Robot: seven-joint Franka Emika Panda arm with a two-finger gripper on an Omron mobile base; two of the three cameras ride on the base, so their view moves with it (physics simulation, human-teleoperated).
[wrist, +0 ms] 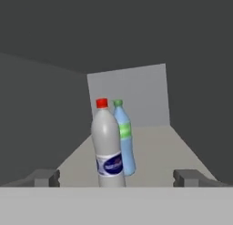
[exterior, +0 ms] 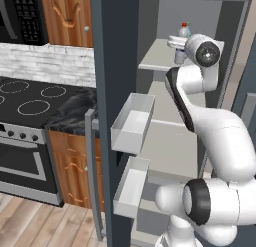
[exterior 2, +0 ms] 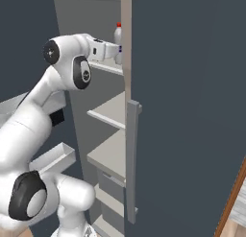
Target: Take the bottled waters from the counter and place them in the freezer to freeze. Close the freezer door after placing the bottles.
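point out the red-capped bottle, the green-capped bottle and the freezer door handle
red-capped bottle (wrist: 108, 149): hand view, on its whitish body
green-capped bottle (wrist: 126, 146): hand view, on its blue body
freezer door handle (exterior: 91, 166): left base view, mid-length of the grey bar

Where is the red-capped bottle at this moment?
The red-capped bottle stands upright on the freezer's upper shelf, in the hand view just in front of the green-capped bottle, between the open gripper fingertips.

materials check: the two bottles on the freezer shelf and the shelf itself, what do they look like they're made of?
Red-capped bottle: whitish, seemingly translucent plastic with a soft sheen and a printed bluish label.
Green-capped bottle: looks like clear blue-tinted plastic with a green label band.
Freezer shelf: flat matte light grey, likely plastic or painted metal; the render leaves that open.
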